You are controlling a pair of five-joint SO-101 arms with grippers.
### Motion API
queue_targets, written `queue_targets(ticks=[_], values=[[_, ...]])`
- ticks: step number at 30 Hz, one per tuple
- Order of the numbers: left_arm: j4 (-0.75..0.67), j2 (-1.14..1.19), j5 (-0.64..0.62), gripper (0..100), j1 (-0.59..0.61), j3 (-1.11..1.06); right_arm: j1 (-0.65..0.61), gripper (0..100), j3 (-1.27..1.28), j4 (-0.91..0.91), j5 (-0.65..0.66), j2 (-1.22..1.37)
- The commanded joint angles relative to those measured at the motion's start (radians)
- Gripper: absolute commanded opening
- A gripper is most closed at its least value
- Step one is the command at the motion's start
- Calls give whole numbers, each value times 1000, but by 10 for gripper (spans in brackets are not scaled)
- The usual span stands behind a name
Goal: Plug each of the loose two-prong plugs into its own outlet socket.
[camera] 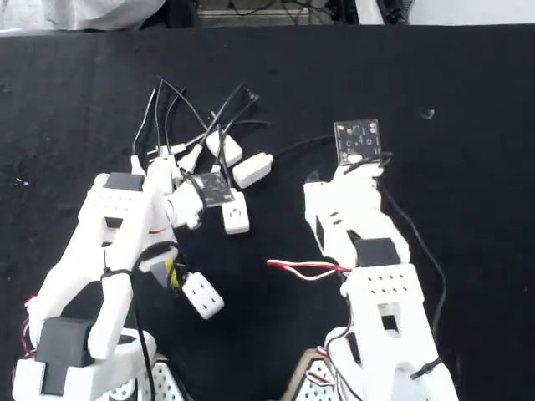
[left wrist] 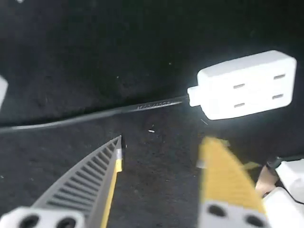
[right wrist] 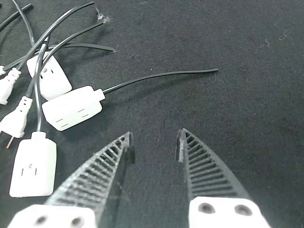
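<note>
Several white outlet sockets lie on the black table. One socket (camera: 203, 295) (left wrist: 244, 85) with a black cord lies just ahead of my left gripper (left wrist: 164, 142), which is open and empty, its yellow-taped fingers (camera: 172, 272) a short way from it. Three more sockets (camera: 224, 148) (camera: 251, 170) (camera: 236, 213) sit in a tangle of black cords with loose two-prong plugs (camera: 191, 159) (right wrist: 16, 121). My right gripper (right wrist: 154, 137) is open above bare cloth, beside the sideways socket (right wrist: 73, 108) and apart from it. Another socket (right wrist: 33, 164) lies nearer that gripper's base.
The sideways socket's cord (right wrist: 161, 76) runs across the table ahead of the right gripper and ends loose. A red-and-white wire (camera: 305, 267) hangs from the right arm. White cloth (camera: 92, 12) lies beyond the table's far edge.
</note>
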State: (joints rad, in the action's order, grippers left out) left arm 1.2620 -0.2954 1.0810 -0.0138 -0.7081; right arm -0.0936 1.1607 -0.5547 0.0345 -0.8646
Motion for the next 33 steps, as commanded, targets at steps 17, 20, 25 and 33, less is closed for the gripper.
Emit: queue_targets(ticks=[17, 20, 25, 33], values=[[-370, -37, 38, 273, -154, -208, 9, 158, -5, 20, -2, 2], [-364, -44, -28, 165, -188, -216, 9, 158, -5, 20, -2, 2], [-364, -49, -193, 45, -176, -213, 9, 158, -5, 20, -2, 2], [-358, -51, -460, 30, -90, -216, 9, 158, -5, 21, -2, 2]])
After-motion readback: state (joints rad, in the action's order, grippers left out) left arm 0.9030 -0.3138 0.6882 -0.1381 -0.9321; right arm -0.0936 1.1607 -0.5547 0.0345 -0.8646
